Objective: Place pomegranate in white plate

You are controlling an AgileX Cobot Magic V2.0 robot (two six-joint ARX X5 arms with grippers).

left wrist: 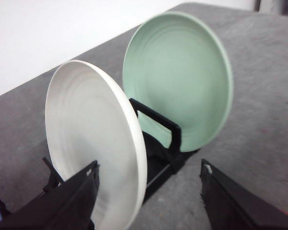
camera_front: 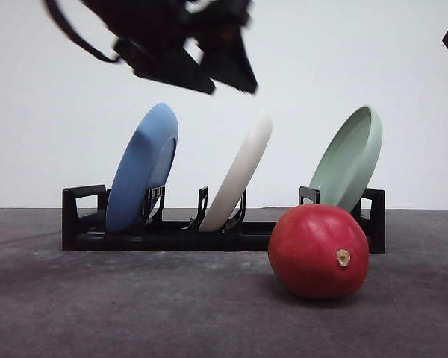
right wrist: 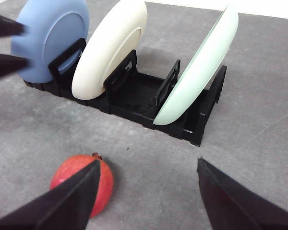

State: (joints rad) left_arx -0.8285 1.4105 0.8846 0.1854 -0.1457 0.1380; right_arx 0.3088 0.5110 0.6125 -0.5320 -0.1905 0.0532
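A: Where's the fruit?

B: pomegranate (camera_front: 318,251) sits on the grey table (camera_front: 134,306), lower right of the front view, just in front of the black rack (camera_front: 164,235), right end. Stem nub faces the camera. Nothing touching it.

A: And the target?

B: white plate (camera_front: 239,173) is on edge in the rack's middle slot, leaning right. Blue plate (camera_front: 142,168) in the left slot, pale green plate (camera_front: 349,159) in the right slot, same lean. All three apart from each other.

A: Left arm?

B: left gripper (left wrist: 149,191) has its fingers spread wide with nothing between them. In the left wrist view the white plate's lower edge sits just beside one finger (left wrist: 67,201); can't tell if they touch. In the front view the arm is a blurred dark mass at the top left, above the rack.

A: Right?

B: right gripper (right wrist: 146,196) also wide apart, holding nothing. In the right wrist view the pomegranate is at lower left, partly behind one finger (right wrist: 62,201); contact unclear. Front view: a dark corner at the top right edge.
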